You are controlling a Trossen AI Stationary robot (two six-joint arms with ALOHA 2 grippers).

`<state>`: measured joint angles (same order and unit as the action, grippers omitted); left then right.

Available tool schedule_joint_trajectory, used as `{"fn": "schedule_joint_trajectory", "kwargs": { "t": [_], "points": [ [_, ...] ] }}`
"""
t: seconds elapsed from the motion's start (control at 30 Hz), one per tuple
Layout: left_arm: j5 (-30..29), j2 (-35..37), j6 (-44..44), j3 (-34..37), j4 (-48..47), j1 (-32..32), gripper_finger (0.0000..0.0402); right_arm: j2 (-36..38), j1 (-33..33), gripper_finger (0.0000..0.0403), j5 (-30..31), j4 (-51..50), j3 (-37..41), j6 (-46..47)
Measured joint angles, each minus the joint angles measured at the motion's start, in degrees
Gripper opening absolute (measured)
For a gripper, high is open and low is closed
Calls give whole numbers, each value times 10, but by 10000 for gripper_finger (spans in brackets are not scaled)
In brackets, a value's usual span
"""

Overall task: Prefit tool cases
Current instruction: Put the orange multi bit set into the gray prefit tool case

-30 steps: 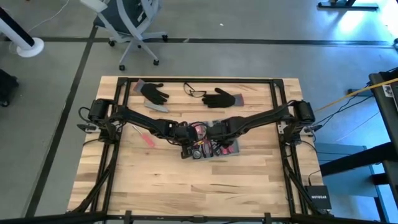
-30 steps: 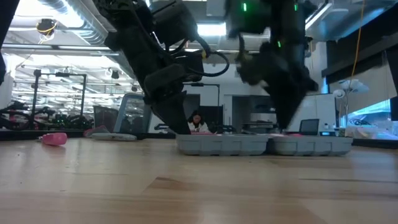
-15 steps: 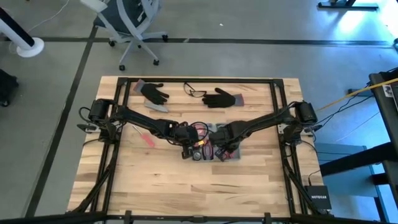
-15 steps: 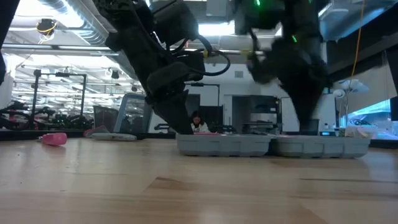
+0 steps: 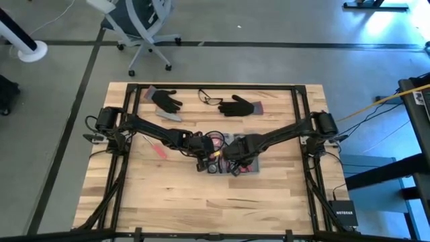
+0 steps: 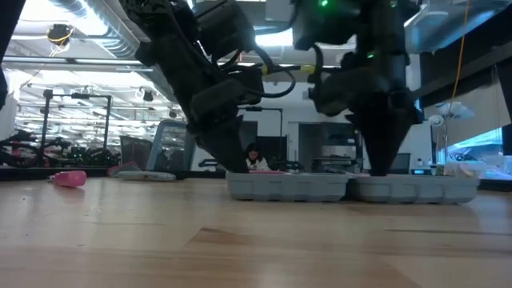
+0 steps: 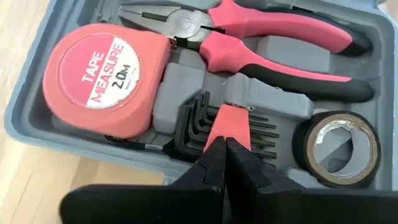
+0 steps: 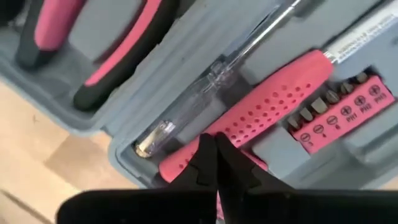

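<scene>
Both dark two-finger grippers, left (image 7: 222, 163) and right (image 8: 214, 163), fully closed and empty (fingertips together), point down into the flat grey-blue plastic tool case (image 5: 250, 161).

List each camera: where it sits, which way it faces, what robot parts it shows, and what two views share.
High view: overhead, straight down on the table; both arms meet over the open tool case.
Low view: at tabletop height, level across; both arms descend onto the case.
Left wrist view: on the left arm, past the shut left gripper at the tape measure and pliers.
Right wrist view: on the right arm, past the shut right gripper at a pink handle.
Both wrist views show the case's moulded slots.
</scene>
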<state>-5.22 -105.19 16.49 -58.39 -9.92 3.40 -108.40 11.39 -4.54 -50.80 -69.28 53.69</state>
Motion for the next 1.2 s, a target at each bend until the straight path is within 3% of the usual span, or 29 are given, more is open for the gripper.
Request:
{"fn": "schedule_joint_trajectory", "kwargs": {
  "t": [0.13, 0.3, 0.67, 0.97, 1.2],
  "points": [
    [4, 0, 1, 0, 5, 0, 0, -8, 17, 0, -25, 17, 23, 0],
    [3, 0, -3, -1, 4, 0, 0, 2, 18, 0, -14, 4, 18, 2],
    [-6, 2, 4, 0, -6, 4, 0, 51, 23, 0, 23, -143, -26, 14],
    [-6, 1, 19, 0, 0, 14, 0, 53, 49, 0, -7, -88, 47, 76],
    [-8, 1, 7, 0, -1, 19, 0, 62, 48, 0, -6, -51, 26, 89]
  ]
}}
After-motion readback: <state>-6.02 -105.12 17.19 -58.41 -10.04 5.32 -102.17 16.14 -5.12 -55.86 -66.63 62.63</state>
